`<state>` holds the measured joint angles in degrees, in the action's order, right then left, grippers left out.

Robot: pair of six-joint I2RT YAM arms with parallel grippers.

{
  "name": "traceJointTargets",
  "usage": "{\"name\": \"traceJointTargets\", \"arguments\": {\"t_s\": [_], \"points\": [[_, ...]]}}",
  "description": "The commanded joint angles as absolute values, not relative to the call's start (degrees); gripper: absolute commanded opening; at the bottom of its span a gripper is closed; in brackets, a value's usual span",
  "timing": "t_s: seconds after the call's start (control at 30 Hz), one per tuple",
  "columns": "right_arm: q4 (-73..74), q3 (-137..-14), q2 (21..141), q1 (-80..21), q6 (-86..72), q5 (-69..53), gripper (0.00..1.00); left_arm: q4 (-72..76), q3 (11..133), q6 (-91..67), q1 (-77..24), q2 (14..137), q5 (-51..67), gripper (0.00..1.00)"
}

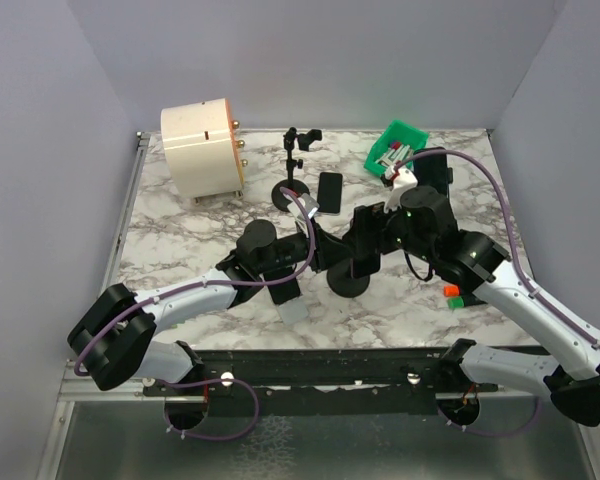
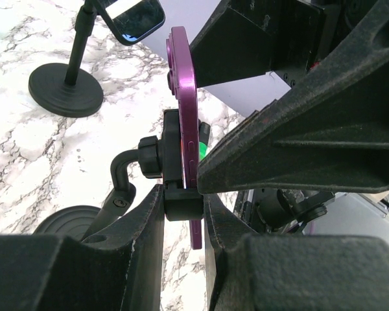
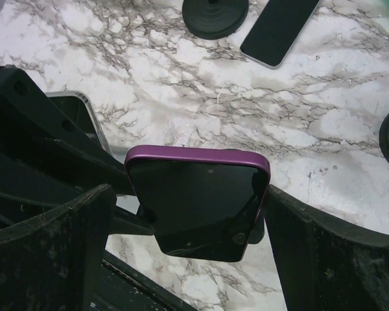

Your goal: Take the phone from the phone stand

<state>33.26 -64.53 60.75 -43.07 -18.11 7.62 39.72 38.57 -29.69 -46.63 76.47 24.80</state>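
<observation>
My left hand (image 2: 185, 217) is closed on the phone stand (image 2: 152, 159) at its cradle, I judge to steady it so a pull won't tip it. The purple phone (image 3: 198, 194) sits clamped there, mid-desk (image 3: 298, 110) toward the near edge. My right hand (image 3: 191, 223) is spread wide, straddling the phone's sides and gripping nothing.

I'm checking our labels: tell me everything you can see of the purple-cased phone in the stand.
The phone has a glossy dark screen, off, in a purple case with rounded corners. It sits in the stand's black clamp, above the marble table. The right gripper, open, flanks it; contact is unclear.
</observation>
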Motion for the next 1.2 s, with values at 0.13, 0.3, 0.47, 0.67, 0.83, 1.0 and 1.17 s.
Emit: {"name": "traceJointTargets", "arguments": {"t_s": [0.13,0.3,0.47,0.67,0.83,1.0,1.17], "points": [[34.07,-64.45,60.68,-44.21,-17.7,9.89,0.96,39.2,39.03,-28.81,-47.2,76.75,25.75,0.0],[31.63,-63.4,60.77,-44.21,-18.47,10.94,0.91,39.2,38.77,-28.76,-47.36,76.37,25.82,0.0],[30.78,-63.2,61.71,-44.21,-18.87,12.0,0.89,39.2,38.58,-28.74,-47.55,76.17,25.93,0.0],[30.32,-62.6,62.53,-44.21,-19.37,12.47,0.85,39.18,38.58,-28.65,-47.72,76.12,25.92,0.0],[30.43,-62.71,62.37,-44.21,-19.17,12.16,0.67,39.18,38.43,-28.72,-47.73,75.91,25.52,0.0],[30.8,-62.89,61.82,-44.21,-18.73,12.15,0.44,39.11,37.41,-28.52,-47.73,74.47,25.39,0.32],[30.98,-62.59,61.36,-44.21,-18.46,12.14,0.39,39.11,37.16,-28.25,-47.86,73.79,27.22,0.45]]}}
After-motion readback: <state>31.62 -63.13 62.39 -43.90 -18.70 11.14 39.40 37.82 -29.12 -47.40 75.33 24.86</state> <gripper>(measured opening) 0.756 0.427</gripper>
